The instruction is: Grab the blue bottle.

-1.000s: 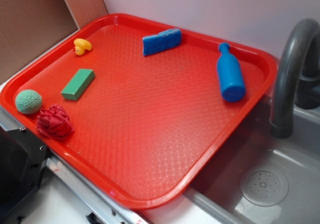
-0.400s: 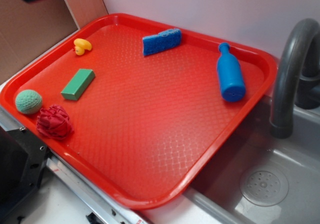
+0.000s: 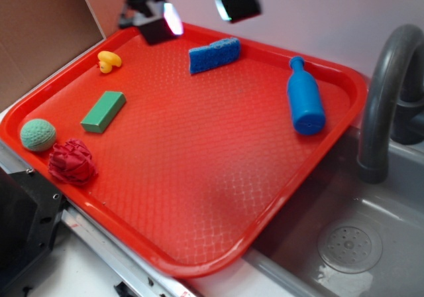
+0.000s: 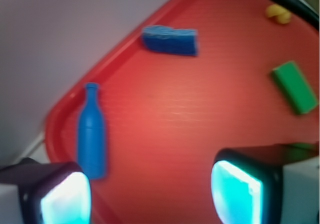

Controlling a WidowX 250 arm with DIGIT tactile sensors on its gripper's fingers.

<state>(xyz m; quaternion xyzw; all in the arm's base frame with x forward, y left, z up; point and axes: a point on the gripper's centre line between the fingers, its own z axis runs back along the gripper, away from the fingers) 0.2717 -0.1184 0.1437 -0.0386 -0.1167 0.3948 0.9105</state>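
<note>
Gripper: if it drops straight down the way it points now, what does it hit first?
Probably bare tray. The open gripper frames empty red surface, with the blue bottle off to one side. Depth is unclear.

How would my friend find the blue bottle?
Look at the red tray, on the side nearest the grey faucet. The blue bottle lies flat there, alone. The sponge is blue too, but flat and rectangular; the bottle is round with a narrow neck.

Blue bottle [image 3: 305, 99] clear all round, sponge [image 3: 214, 54] well apart, faucet [image 3: 384, 98] nearby
</note>
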